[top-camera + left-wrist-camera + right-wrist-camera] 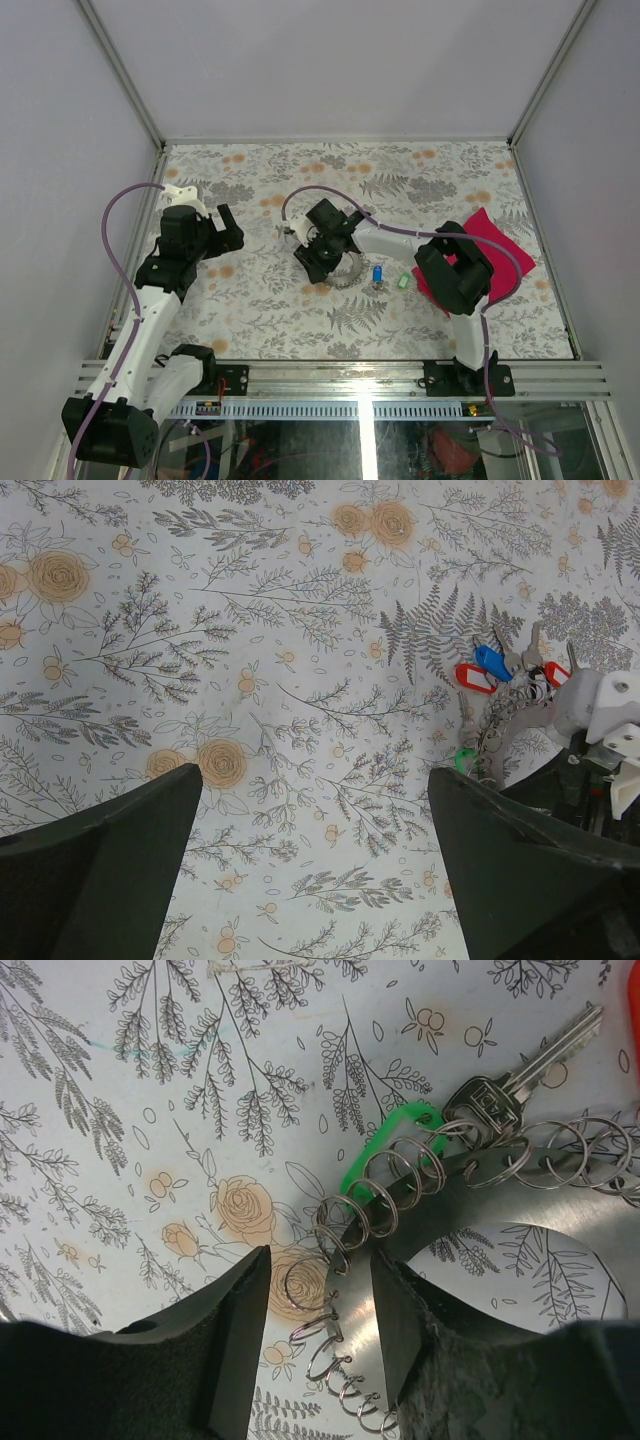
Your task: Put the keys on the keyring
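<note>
The keyring (348, 272) is a wide flat grey metal ring lying mid-table, its rim threaded with several small wire rings. My right gripper (318, 260) is down at its left side. In the right wrist view the right gripper (320, 1275) is open and straddles the ring's band (560, 1210); the right finger (400, 1330) touches it, and a gap remains at the left finger. A green-headed key (395, 1140) hangs on the rim. A loose blue-headed key (378, 273) and a loose green-headed key (402, 282) lie just right of the ring. My left gripper (230, 230) is open and empty, well left of the ring.
A red cloth (490, 245) lies at the right, partly under the right arm. The left wrist view shows the left gripper (315, 780) over bare floral tablecloth, with the keyring's red, blue and green tags (490, 665) at its right. Grey walls enclose the table.
</note>
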Robot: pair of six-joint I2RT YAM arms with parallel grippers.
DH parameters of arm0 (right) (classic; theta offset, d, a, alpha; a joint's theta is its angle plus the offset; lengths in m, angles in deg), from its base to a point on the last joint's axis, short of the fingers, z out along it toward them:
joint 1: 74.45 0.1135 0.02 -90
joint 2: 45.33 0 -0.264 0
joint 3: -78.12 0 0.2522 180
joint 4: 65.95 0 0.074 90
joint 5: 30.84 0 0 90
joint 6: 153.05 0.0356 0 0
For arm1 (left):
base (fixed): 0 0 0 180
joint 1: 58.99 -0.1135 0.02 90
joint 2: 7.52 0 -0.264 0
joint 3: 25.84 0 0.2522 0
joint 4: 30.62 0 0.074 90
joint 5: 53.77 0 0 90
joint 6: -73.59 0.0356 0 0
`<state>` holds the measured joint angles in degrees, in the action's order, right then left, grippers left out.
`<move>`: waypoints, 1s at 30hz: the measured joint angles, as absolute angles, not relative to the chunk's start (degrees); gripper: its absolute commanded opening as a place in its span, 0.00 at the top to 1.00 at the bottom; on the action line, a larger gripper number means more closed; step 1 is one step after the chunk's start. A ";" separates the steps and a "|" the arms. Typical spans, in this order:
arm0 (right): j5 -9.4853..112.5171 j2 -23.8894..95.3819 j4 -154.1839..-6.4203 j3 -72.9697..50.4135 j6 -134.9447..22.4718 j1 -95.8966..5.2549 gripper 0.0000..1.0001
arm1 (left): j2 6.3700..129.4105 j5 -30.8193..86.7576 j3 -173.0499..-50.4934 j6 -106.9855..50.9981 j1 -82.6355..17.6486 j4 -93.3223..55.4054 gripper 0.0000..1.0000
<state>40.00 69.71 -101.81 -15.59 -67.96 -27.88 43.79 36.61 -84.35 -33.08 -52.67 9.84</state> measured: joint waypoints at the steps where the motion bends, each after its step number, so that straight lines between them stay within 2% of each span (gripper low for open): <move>1: 40.00 69.95 -101.86 -15.67 -68.05 -27.88 0.49 | 43.79 36.61 -84.35 -33.08 -52.67 9.84 0.00; 5: 39.72 70.71 -101.92 -16.22 -68.42 -27.88 0.51 | 43.79 36.61 -84.35 -33.06 -52.67 9.84 0.00; 11: 39.41 70.98 -102.01 -16.42 -68.72 -27.88 0.62 | 43.79 36.61 -84.33 -33.06 -52.67 9.84 0.00; 24: 38.40 71.09 -102.54 -16.39 -69.07 -27.88 1.00 | 43.64 36.61 -84.33 -33.06 -52.67 9.84 0.00; 30: 36.37 68.16 -100.20 -13.44 -69.01 -27.88 1.00 | 41.89 35.98 -84.03 -33.19 -52.67 9.49 0.00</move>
<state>36.37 68.16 -100.20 -13.44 -69.01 -27.88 41.89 35.98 -84.03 -33.19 -52.67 9.49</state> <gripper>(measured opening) 0.011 0.997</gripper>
